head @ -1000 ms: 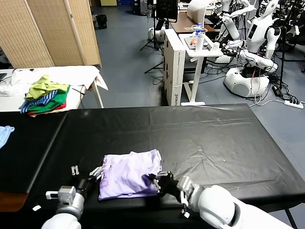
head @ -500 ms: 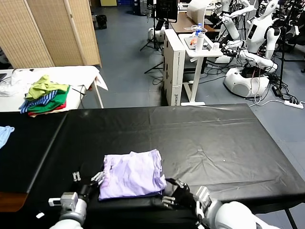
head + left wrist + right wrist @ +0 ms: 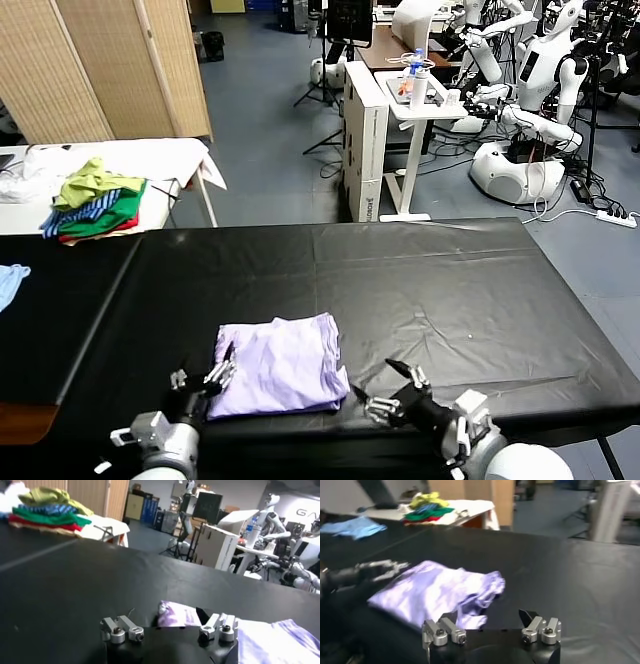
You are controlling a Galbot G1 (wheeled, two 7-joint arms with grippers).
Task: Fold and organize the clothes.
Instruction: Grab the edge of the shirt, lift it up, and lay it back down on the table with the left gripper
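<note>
Right gripper (image 3: pixel 388 392): fingers spread wide, nothing between them, hanging just off the near right corner of the plain lavender short-sleeved T-shirt of thin soft fabric (image 3: pixel 278 365), apart from the cloth. Left gripper (image 3: pixel 205 379): fingers likewise spread and empty, tips at the near left edge of the shirt; whether they touch the fabric cannot be told. In the left wrist view the left gripper's fingers (image 3: pixel 122 629) stand apart with the shirt's edge beyond them. The shirt lies as a roughly rectangular folded packet, flat on the black matte table cover (image 3: pixel 430 290), toward the near edge and left of centre; its right side shows bunched layered edges, looser in the right wrist view. Judgement: folding appears largely finished, and the step in hand is clearing both grippers from the packet or tidying it. To do that well, both arms should leave low and straight so no fingertip snags the thin fabric; any further squaring should press the loose right layers flat rather than drag them. Containers: none visible. Well apart, a green, blue-striped and red pile of garments (image 3: pixel 95 205) sits on a white side table (image 3: pixel 170 155), and a light blue cloth (image 3: pixel 10 278) lies at the far left.
</note>
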